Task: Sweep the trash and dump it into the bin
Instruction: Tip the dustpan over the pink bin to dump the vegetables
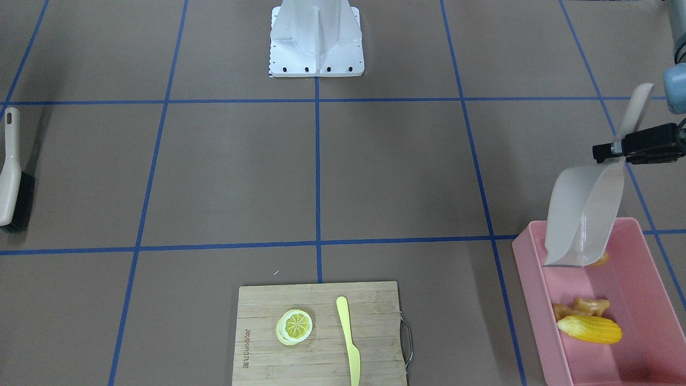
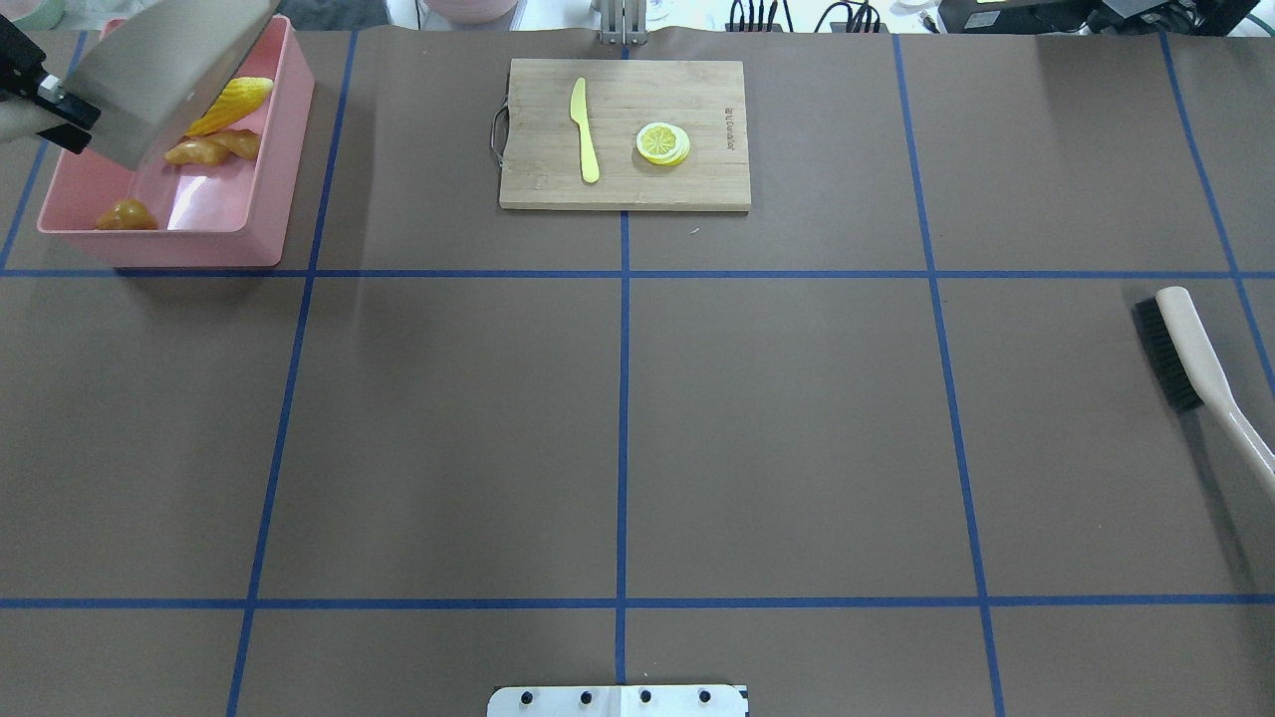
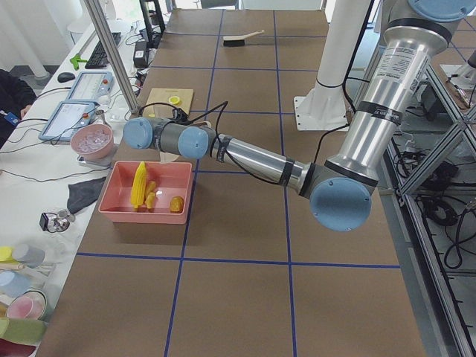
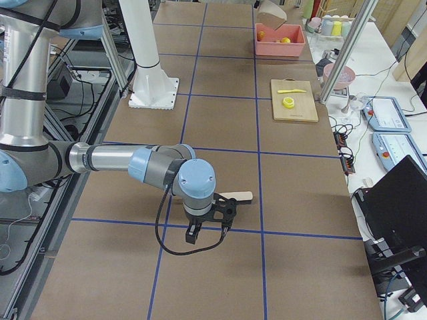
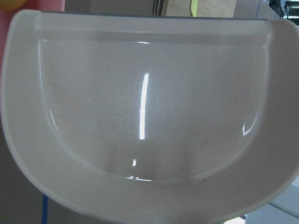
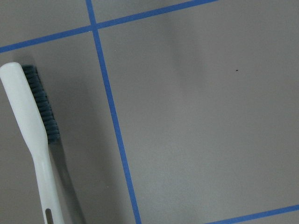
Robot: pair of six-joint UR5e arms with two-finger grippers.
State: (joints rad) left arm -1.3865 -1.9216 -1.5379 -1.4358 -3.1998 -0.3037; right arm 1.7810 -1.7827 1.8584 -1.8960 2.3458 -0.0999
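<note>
My left gripper [image 1: 616, 149] is shut on the handle of the beige dustpan [image 1: 584, 214] and holds it tilted mouth-down over the near end of the pink bin [image 1: 643, 289]. The pan's inside [image 5: 149, 116] is empty. In the bin lie the yellow corn cob [image 1: 589, 328], the tan ginger root [image 1: 587, 306] and the brown potato [image 2: 126, 215], which the pan partly hides in the front view. My right gripper [image 4: 207, 223] hovers beside the brush [image 4: 235, 197]; it is open.
The brush [image 2: 1200, 363] lies flat on the table at my right edge. A wooden cutting board [image 1: 321, 370] at the far middle carries a lemon slice [image 1: 295, 326] and a yellow knife [image 1: 349, 343]. The robot base [image 1: 316, 40] stands at the near middle.
</note>
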